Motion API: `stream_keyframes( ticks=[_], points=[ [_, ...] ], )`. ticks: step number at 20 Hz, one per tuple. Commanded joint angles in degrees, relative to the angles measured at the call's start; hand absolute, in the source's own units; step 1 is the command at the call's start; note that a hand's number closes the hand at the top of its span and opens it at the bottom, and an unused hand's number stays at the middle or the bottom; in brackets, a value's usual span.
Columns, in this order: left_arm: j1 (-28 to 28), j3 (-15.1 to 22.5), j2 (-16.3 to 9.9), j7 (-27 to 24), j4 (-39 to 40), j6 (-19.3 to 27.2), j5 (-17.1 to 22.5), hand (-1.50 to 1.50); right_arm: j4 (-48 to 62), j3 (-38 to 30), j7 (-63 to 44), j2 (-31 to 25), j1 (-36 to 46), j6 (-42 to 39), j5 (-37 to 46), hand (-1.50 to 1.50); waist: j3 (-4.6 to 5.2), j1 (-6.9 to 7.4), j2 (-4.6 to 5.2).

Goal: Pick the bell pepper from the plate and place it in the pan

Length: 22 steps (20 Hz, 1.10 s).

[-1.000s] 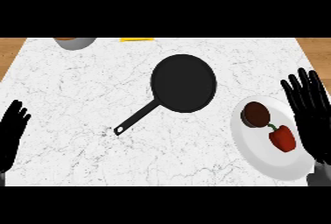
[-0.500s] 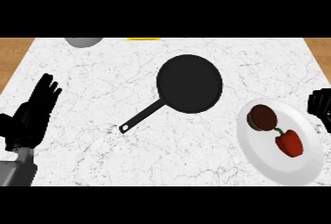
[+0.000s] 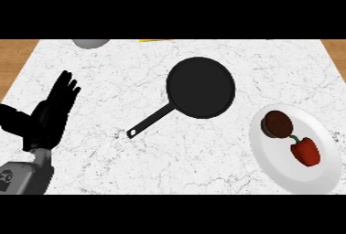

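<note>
A red bell pepper (image 3: 305, 151) with a green stem lies on the white plate (image 3: 277, 164) at the right, beside a dark brown round food item (image 3: 277, 123). The black pan (image 3: 201, 87) sits at the centre of the marble counter, its handle (image 3: 152, 121) pointing down-left. My left hand (image 3: 47, 114) is raised at the left with fingers straight, open and holding nothing, far from the plate. My right hand shows nowhere in the view.
A grey bowl (image 3: 90, 42) sits at the counter's far edge, top left, and a yellow object (image 3: 155, 40) lies beside it. Wooden floor shows past the counter's left and right edges.
My right hand, seen over the plate's right side earlier, has left the view. My left hand has risen further into view at the left. The view has shifted slightly.
</note>
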<state>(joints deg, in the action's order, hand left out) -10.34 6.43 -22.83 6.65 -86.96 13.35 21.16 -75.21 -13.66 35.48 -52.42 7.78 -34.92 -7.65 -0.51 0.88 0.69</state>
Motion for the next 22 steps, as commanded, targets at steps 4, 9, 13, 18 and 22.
stream_keyframes(
  ticks=[4,9,13,18,22],
  points=[
    [-3.81,1.45,0.68,2.29,0.2,1.24,-2.09,0.0,6.89,4.53,20.1,-7.09,3.44,-2.21,11.51,-1.5,0.17,0.95,0.24],
    [-2.99,0.96,0.37,3.58,-0.46,-0.27,-0.93,0.0,0.52,15.37,18.5,-7.12,4.72,10.27,24.33,-1.5,0.39,1.02,-0.18],
    [-2.51,2.91,3.2,3.51,-2.16,2.95,-3.6,0.0,5.24,19.9,17.88,-9.37,11.11,10.79,29.66,-1.5,0.44,1.47,-0.2],
    [1.31,1.49,1.98,0.96,-1.46,-0.03,-2.54,0.0,2.7,29.88,15.12,-11.08,9.34,13.47,40.68,-1.5,0.53,1.49,-0.37],
    [2.66,0.05,0.71,2.52,-4.69,-0.12,-2.32,0.0,6.42,34.4,17.47,-9.93,9.11,17.31,47.62,-1.5,0.45,0.92,-0.5]
  ],
)
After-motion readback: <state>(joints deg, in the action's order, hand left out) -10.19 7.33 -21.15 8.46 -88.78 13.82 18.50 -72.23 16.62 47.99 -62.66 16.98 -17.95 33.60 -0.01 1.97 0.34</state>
